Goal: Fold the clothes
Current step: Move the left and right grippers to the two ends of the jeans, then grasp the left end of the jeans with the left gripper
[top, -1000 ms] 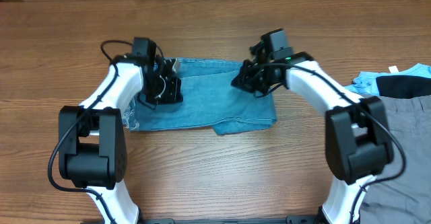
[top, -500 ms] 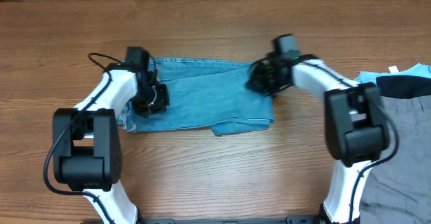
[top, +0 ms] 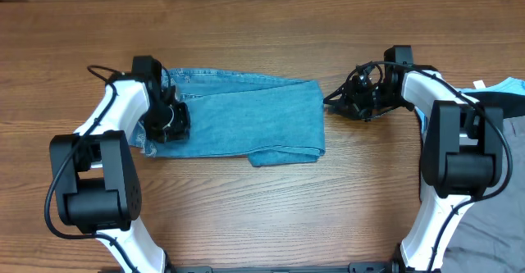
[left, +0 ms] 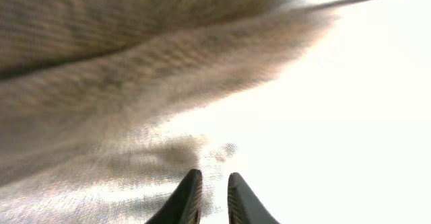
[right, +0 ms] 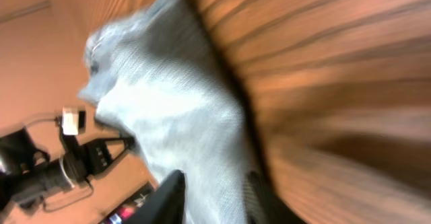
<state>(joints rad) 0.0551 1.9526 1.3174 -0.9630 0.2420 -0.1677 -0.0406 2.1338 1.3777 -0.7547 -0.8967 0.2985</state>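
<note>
The clothes, a pair of light blue jeans [top: 246,117], lie folded in a flat strip across the middle of the wooden table. My left gripper [top: 168,119] rests low over their left end. In the left wrist view its jaws [left: 213,178] stand a narrow gap apart over washed-out denim [left: 135,83], with nothing seen pinched between them. My right gripper [top: 338,105] hovers just past the jeans' right edge, apart from the cloth. In the right wrist view it [right: 215,180] is open, and the jeans [right: 168,96] lie beyond the fingers.
At the table's right edge lies a pile of other garments: a black one [top: 504,105], a pale blue one [top: 513,84] and grey trousers [top: 513,191]. Bare wood [top: 262,216] shows in front of and behind the jeans.
Both grippers have moved outward, the left leftward along the jeans, the right rightward off their edge. Both were shut and now have their jaws apart. The jeans lie flatter and shifted left.
</note>
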